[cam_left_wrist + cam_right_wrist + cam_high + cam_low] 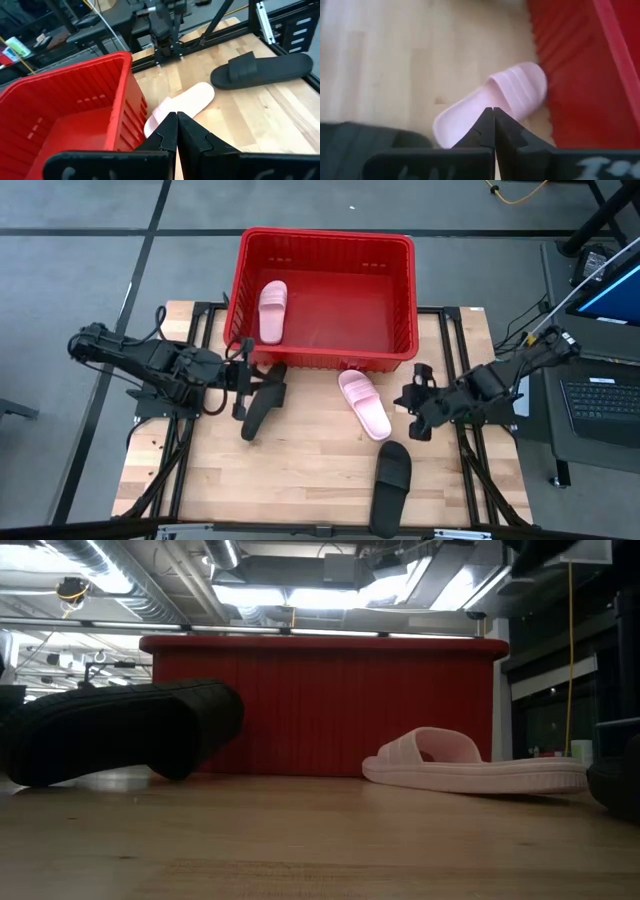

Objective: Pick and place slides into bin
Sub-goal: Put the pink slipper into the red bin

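One pale pink slide [272, 310] lies sole-down inside the red bin [325, 235] at its left. A second pink slide [364, 402] lies sole-down on the table just before the bin's near wall. One black slide [262, 402] rests on the table by the bin's near-left corner, and another [391, 485] lies near the front edge. My left gripper [250, 385] hovers shut beside the left black slide, which its wrist view does not show. My right gripper [493, 112] is shut, slanting down toward the pink slide [505, 95] on the table, to its right.
Bare wood lies between the two black slides and along the table's left front. The bin's near wall [320, 705] stands tall right behind the pink slide [470, 765] and the left black slide [120, 730]. A laptop and other gear sit beyond the table's right edge [600, 405].
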### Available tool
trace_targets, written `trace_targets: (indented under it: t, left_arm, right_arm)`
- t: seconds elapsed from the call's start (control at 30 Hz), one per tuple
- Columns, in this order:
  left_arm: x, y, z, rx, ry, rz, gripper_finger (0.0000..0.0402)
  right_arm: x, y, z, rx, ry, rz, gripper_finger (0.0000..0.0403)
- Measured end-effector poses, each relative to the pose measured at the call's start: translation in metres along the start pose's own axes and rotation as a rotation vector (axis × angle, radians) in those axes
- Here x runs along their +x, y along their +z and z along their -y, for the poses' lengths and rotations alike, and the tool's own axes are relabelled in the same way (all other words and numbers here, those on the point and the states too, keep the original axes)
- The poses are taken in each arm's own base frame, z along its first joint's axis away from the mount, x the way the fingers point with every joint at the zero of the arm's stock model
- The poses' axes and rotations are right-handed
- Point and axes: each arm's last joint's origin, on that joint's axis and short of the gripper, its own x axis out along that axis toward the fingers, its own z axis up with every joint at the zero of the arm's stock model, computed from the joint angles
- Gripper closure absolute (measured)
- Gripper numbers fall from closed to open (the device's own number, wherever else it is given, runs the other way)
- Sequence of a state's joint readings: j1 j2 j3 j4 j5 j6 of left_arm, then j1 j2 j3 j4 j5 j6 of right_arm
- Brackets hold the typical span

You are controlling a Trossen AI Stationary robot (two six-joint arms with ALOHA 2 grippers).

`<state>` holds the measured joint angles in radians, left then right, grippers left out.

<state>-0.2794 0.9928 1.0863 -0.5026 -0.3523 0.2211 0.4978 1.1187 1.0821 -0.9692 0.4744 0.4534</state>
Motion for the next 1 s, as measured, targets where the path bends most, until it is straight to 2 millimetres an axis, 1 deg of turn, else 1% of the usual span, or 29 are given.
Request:
trace_targets:
  t: [0.13,0.23,0.37,0.5,0.67,0.8,0.9,1.0]
  left_arm:
    - [-0.002,0.001,0.003,0.006,0.004,0.006,0.0400]
    - [-0.002,0.002,0.005,0.009,0.024,0.006,0.0399]
    - [-0.003,0.002,0.005,-0.016,0.053,0.008,0.0400]
    - [-0.003,0.002,0.005,-0.041,0.056,0.008,0.0399]
    - [-0.003,0.002,0.005,-0.068,0.063,0.007,0.0399]
    - [-0.003,0.003,0.004,-0.072,0.071,0.009,0.0400]
    - [-0.003,0.005,0.004,-0.082,0.077,0.032,0.0399]
    - [-0.003,0.006,0.003,-0.088,0.080,0.046,0.0399]
  right_arm:
    - [0.019,-0.026,-0.010,0.071,-0.054,0.032,0.0403]
    - [0.036,-0.038,-0.016,0.097,-0.092,0.107,0.0403]
    - [0.053,-0.055,-0.016,0.101,-0.114,0.110,0.0398]
    - [0.065,-0.069,-0.011,0.154,-0.151,0.075,0.0386]
    - [0.075,-0.078,-0.003,0.214,-0.191,0.046,0.0369]
    - [0.084,-0.085,0.001,0.233,-0.179,0.010,0.0350]
    - [0.089,-0.086,0.002,0.261,-0.166,0.037,0.0334]
    - [0.094,-0.086,0.002,0.233,-0.148,0.071,0.0319]
